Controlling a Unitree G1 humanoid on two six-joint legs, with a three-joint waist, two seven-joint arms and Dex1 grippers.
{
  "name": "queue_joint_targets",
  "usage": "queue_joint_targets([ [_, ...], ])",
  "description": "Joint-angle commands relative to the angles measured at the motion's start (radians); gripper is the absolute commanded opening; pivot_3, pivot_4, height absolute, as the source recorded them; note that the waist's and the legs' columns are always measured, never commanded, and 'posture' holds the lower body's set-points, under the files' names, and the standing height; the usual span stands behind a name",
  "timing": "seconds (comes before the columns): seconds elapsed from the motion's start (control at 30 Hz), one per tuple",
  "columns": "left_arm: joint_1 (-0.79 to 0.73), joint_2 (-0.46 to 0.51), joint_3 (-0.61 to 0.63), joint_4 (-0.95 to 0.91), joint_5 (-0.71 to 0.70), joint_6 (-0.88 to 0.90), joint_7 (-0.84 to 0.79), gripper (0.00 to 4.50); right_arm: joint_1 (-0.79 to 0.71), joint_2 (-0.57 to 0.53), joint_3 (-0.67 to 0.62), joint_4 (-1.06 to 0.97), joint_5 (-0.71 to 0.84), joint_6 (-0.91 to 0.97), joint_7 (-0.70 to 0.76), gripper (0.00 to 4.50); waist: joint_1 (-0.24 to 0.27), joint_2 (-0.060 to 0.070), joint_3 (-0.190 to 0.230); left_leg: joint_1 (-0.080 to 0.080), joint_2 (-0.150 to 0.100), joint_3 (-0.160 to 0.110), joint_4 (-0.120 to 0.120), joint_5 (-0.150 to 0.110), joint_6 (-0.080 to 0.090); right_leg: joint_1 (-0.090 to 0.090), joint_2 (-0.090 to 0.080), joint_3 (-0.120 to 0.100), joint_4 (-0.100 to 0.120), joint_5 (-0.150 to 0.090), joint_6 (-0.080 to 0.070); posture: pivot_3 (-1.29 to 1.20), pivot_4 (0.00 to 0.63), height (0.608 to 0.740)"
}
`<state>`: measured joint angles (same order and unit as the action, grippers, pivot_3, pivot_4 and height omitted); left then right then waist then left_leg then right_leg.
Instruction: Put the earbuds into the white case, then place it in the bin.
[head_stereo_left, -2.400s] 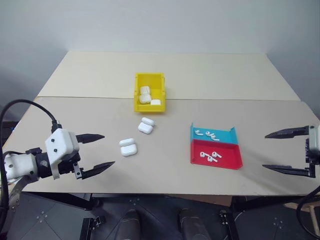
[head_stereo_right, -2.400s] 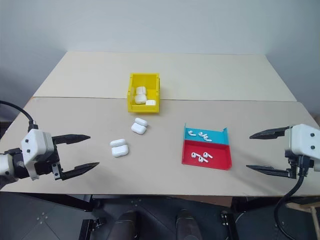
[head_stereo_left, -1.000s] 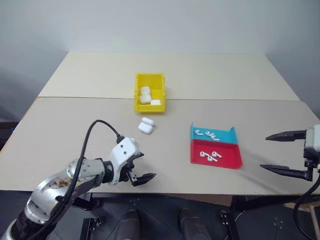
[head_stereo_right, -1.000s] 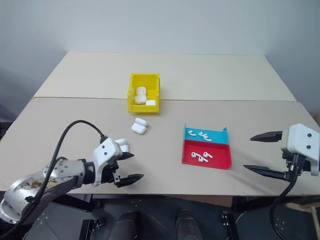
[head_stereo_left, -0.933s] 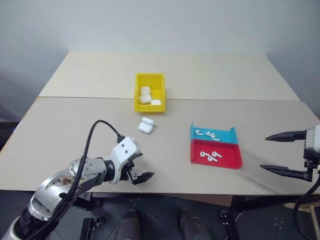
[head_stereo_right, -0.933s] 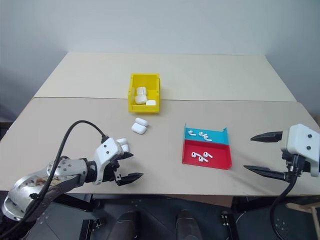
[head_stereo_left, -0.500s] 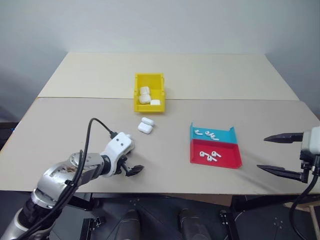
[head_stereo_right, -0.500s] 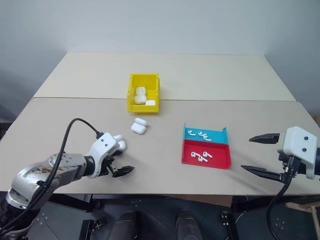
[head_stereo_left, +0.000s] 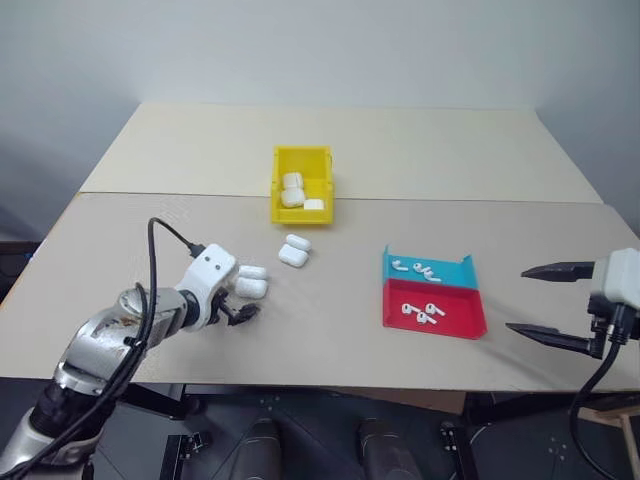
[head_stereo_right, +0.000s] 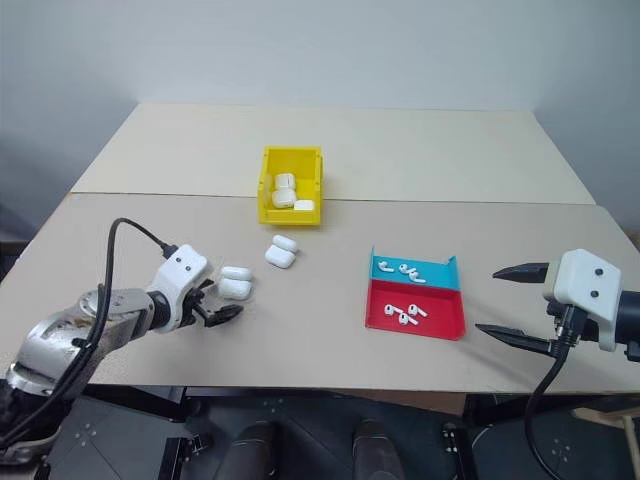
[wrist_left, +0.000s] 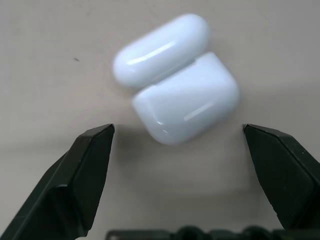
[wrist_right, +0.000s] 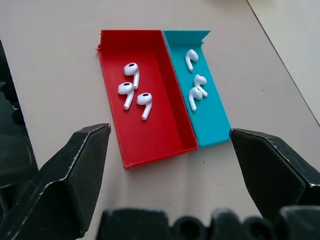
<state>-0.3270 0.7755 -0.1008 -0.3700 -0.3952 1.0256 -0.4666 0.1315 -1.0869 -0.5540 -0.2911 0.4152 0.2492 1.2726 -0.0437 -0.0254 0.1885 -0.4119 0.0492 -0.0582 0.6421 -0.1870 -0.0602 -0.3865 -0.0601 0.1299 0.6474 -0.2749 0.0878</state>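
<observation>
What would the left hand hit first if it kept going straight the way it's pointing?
Most likely the open white case lying on the table. The left hand is open and the case sits just ahead, between its fingers, untouched. The exact gap is hard to judge.

Wall (head_stereo_left: 320, 45): plain pale grey, bare.
Tables (head_stereo_left: 400, 150): 2 beige tops, edges butted together.
Floor (head_stereo_left: 320, 440): dark.
</observation>
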Motion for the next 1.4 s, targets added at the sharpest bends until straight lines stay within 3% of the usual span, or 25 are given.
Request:
queue_joint_targets([
  [0.03,-0.017,0.007,0.002,0.007,0.034,-0.014,-0.004,4.5,0.008,0.007,-0.028,-0.019,0.01,-0.009,-0.002,4.43,0.0,0.0,0.0,0.0,0.0,0.0,0.0,0.0,0.0,0.0,0.0,0.0,0.0,0.0,0.0,0.0,0.15,0.74],
  [0.1,-0.018,0.026,0.003,-0.006,0.043,-0.01,-0.017,4.5,0.022,0.012,-0.037,-0.031,0.012,-0.005,-0.002,4.43,-0.001,0.0,0.0,0.0,0.0,0.0,0.0,0.0,0.0,0.0,0.0,0.0,0.0,0.0,0.0,0.0,0.15,0.74],
  [0.27,-0.067,-0.009,0.162,-0.088,-0.13,0.22,-0.057,4.5,0.04,0.018,-0.048,-0.04,0.013,-0.004,-0.002,4.43,-0.003,0.0,0.0,0.0,0.0,0.0,0.0,0.0,0.0,0.0,0.0,0.0,0.0,0.0,0.0,0.0,0.15,0.74],
  [0.43,-0.117,-0.115,0.234,-0.202,-0.187,0.491,0.026,4.5,0.042,0.02,-0.044,-0.032,0.007,-0.009,-0.009,4.43,-0.001,0.0,0.0,-0.001,0.0,0.0,0.0,0.0,0.0,0.0,0.0,0.0,0.0,0.0,0.001,0.0,0.15,0.74],
  [0.53,-0.16,-0.207,0.244,-0.254,-0.144,0.582,0.174,4.5,0.051,0.022,-0.045,-0.047,0.01,-0.002,-0.013,4.43,0.0,-0.001,0.0,-0.001,0.0,-0.001,0.0,0.0,0.0,0.0,0.0,0.0,0.0,0.0,0.001,0.0,0.15,0.74],
  [0.7,-0.202,-0.242,0.152,-0.31,-0.148,0.589,0.459,4.5,0.078,0.021,-0.059,-0.055,0.011,0.005,-0.005,4.43,-0.002,-0.001,0.0,-0.001,0.0,-0.002,0.001,0.0,0.0,0.0,0.0,-0.001,0.0,0.001,0.001,0.0,0.15,0.74],
  [1.03,-0.275,-0.516,0.253,-0.246,-0.404,0.589,1.071,4.5,0.068,0.003,-0.023,-0.032,-0.01,-0.004,-0.008,4.43,0.002,-0.002,0.0,-0.001,-0.001,-0.002,0.001,0.0,0.0,0.0,0.0,0.0,0.0,0.002,0.002,0.0,0.15,0.74],
  [1.1,-0.293,-0.587,0.306,-0.214,-0.494,0.589,1.21,4.5,0.072,0.001,-0.023,-0.03,-0.018,-0.005,-0.007,4.43,0.003,-0.002,0.0,-0.001,-0.001,-0.002,0.002,0.0,0.0,0.001,0.0,0.0,0.0,0.002,0.002,0.0,0.15,0.74],
  [1.3,-0.295,-0.61,0.363,-0.129,-0.866,0.589,1.597,4.5,0.091,0.003,-0.037,-0.035,-0.026,0.005,-0.003,4.43,0.003,-0.002,0.0,-0.001,-0.002,-0.003,0.002,0.0,0.0,0.001,0.0,0.0,0.0,0.003,0.0,0.0,0.15,0.74],
  [1.33,-0.294,-0.598,0.358,-0.117,-0.93,0.589,1.653,4.5,0.093,0.003,-0.038,-0.037,-0.026,0.007,-0.005,4.43,0.005,-0.002,0.0,-0.001,-0.002,-0.003,0.002,0.0,0.0,0.001,0.0,0.0,0.0,0.003,0.0,0.0,0.15,0.74],
  [1.4,-0.276,-0.421,0.217,-0.057,-1.323,0.357,1.917,4.5,0.097,0.003,-0.038,-0.038,-0.025,0.01,-0.005,4.43,0.005,-0.003,0.0,-0.001,-0.002,-0.003,0.002,0.0,-0.001,0.001,0.0,0.0,0.0,0.003,0.0,0.0,0.15,0.74],
])
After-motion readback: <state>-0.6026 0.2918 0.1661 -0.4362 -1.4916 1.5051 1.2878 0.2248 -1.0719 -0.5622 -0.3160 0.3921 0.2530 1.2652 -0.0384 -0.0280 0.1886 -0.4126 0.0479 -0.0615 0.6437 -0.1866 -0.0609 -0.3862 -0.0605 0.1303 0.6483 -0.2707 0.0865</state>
